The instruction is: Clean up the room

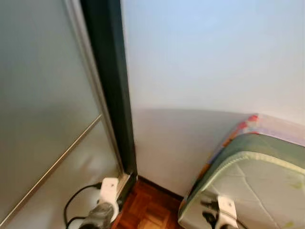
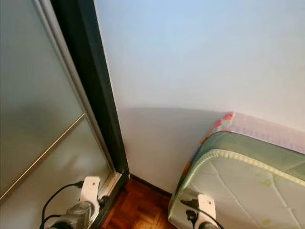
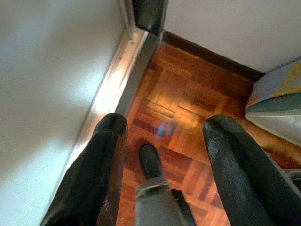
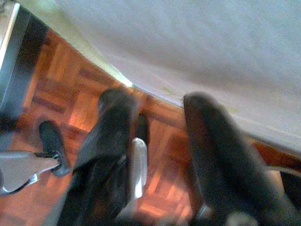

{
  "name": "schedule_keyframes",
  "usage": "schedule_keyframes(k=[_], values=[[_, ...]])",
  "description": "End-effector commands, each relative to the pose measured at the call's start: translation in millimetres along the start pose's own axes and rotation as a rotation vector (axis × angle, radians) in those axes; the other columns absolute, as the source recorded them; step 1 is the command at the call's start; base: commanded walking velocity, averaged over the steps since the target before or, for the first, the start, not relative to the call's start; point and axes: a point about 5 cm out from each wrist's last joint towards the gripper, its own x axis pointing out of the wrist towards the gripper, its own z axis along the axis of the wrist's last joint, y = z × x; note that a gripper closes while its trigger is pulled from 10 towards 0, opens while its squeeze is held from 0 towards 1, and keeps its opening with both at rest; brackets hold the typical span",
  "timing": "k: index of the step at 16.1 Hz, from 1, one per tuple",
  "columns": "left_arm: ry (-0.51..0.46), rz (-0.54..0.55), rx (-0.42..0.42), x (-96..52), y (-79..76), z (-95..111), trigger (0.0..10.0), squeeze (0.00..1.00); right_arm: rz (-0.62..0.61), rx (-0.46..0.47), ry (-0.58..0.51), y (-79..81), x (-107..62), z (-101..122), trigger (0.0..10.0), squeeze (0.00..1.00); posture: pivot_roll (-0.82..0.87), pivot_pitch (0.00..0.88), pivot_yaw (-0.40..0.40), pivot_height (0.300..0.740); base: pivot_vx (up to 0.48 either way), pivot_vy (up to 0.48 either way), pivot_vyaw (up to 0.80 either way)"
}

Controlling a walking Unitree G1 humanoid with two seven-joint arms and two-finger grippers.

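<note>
I face a corner of the room where a white wall (image 1: 205, 71) meets a frosted sliding door (image 1: 43, 109). My left arm (image 1: 106, 202) and right arm (image 1: 224, 212) hang low at the bottom edge. In the left wrist view my left gripper (image 3: 165, 125) is open over the parquet floor (image 3: 197, 99), with nothing between its fingers (image 3: 106, 160). In the right wrist view my right gripper (image 4: 159, 101) is open too, blurred, hanging beside the mattress (image 4: 197, 52).
A green-edged quilted mattress (image 1: 257, 176) with a colourful sheet fills the right side, close to the wall. The door's dark frame (image 1: 112, 86) and metal floor track (image 3: 120, 75) run along the left. A narrow strip of parquet (image 1: 150, 210) lies between them. My foot (image 3: 151, 162) stands on it.
</note>
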Motion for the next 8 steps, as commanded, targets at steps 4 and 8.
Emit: schedule_keyframes(k=[4, 8], values=[[0.084, 0.007, 0.014, -2.4, 0.7, -19.7, 10.0, 0.0, -0.009, 0.016, -0.019, -6.3, 0.5, 9.1, 10.0, 0.0, -0.06, 0.0, -0.048, 0.74, 0.0, 0.0, 0.0], [0.086, 0.007, 0.025, -2.3, 1.0, -19.4, 10.0, 0.0, -0.008, 0.016, -0.019, -6.3, 0.5, 9.2, 10.0, 0.0, -0.06, 0.0, -0.048, 0.74, 0.0, 0.0, 0.0]])
